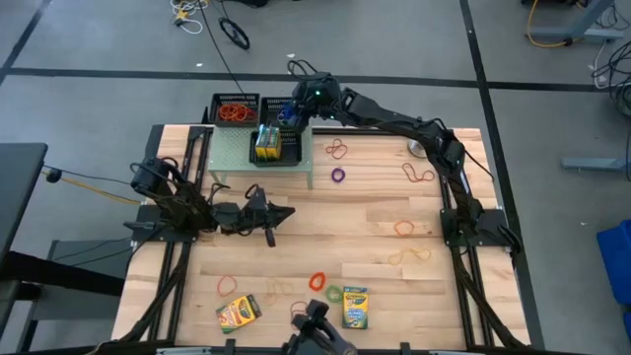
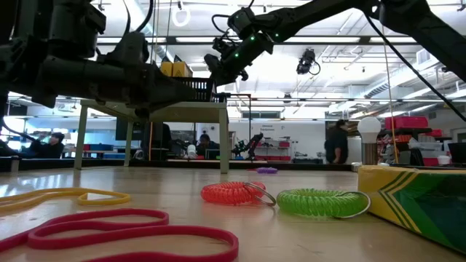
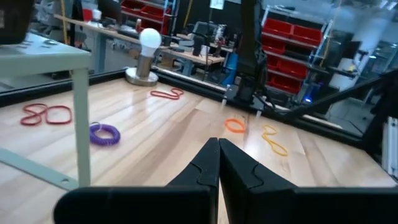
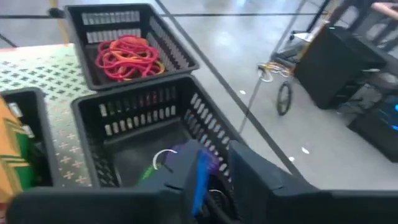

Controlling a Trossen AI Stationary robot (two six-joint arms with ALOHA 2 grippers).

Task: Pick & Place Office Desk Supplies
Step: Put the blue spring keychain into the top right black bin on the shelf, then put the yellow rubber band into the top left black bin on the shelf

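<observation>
Blue band (image 4: 200, 171) seemingly between right hand (image 4: 211, 171) fingers

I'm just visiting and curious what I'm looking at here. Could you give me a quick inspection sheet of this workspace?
Surface: pale wooden table, with a green perforated shelf at its far side.
Job's things: black mesh trays on the shelf, one holding red bands; rubber bands scattered on the table; two crayon boxes near the front edge.
Clutter: white ball on a stand.
End effectors: left end effector shut, empty, low over the table; right end effector over a tray, blue item between its fingers.
Cables: loose cable on the floor.
Surroundings: workshop with red bins; people in the background.
</observation>
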